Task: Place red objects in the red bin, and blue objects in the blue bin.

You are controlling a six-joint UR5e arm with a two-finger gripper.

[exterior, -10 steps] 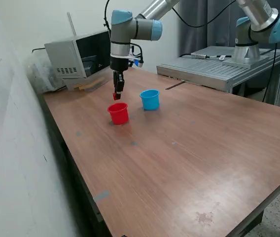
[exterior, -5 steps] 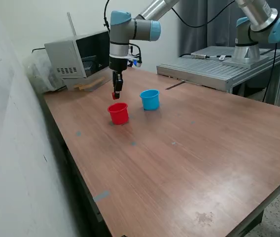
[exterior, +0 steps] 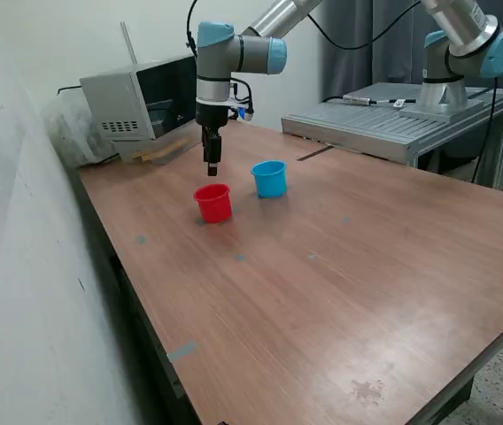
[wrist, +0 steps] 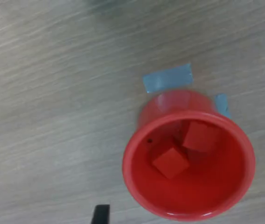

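Note:
The red bin (exterior: 213, 203) stands on the wooden table, and the wrist view looks straight down into the red bin (wrist: 226, 186). Two red objects lie inside it: one red cube (wrist: 170, 161) and a second red cube (wrist: 200, 136), touching each other. My gripper (exterior: 211, 165) hangs directly above the cup, open, with nothing between its fingers; in the wrist view the gripper (wrist: 189, 217) shows only two dark fingertips (wrist: 100, 213) set far apart. The blue bin (exterior: 270, 178) stands just to the exterior view's right of the red one. The blue objects are out of view.
Blue tape strips (wrist: 167, 77) lie on the table beside the red cup. A grey box-like appliance (exterior: 136, 99) stands at the back towards the exterior view's left. A metal platform (exterior: 384, 119) carrying a second arm (exterior: 464, 49) lies at the back right.
The red cube held at my fingertips is gone from them and now lies in the red cup. The gripper has opened and risen slightly above the cup.

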